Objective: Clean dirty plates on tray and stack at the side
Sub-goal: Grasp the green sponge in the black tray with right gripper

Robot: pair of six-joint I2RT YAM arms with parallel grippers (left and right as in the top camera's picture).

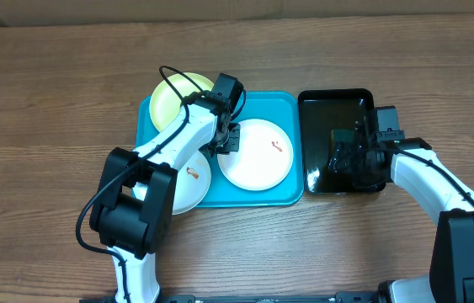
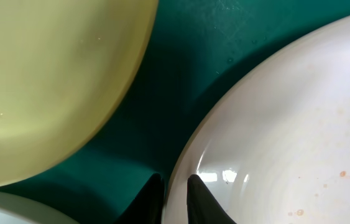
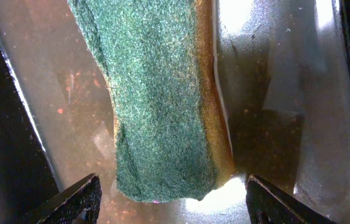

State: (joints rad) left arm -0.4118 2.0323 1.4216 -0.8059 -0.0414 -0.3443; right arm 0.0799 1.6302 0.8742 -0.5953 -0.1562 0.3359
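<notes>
We see a brown, grained wooden table [image 1: 51, 84] filling the overhead view to its edges. On it, under the left gripper [image 2: 173, 200], lies the blue tray [image 1: 291, 105]. Under the right gripper [image 3: 173, 202] lies a glossy black tray [image 1: 338, 103], its floor wet and flecked with brown. The left gripper straddles the rim of the right-hand white plate [image 1: 258, 164], one finger [image 2: 150, 208] outside the rim and the other on the plate's face. This plate lies on the blue tray and carries a small reddish smear. Just beyond that gripper, to its left, the pale yellow-green plate [image 1: 173, 99] overhangs the tray's far corner. On the near side of the gripper, the second white plate [image 1: 188, 189] is partly hidden by the arm. The right gripper stands spread, its fingers either side of a green sponge [image 3: 162, 93], not touching it.
</notes>
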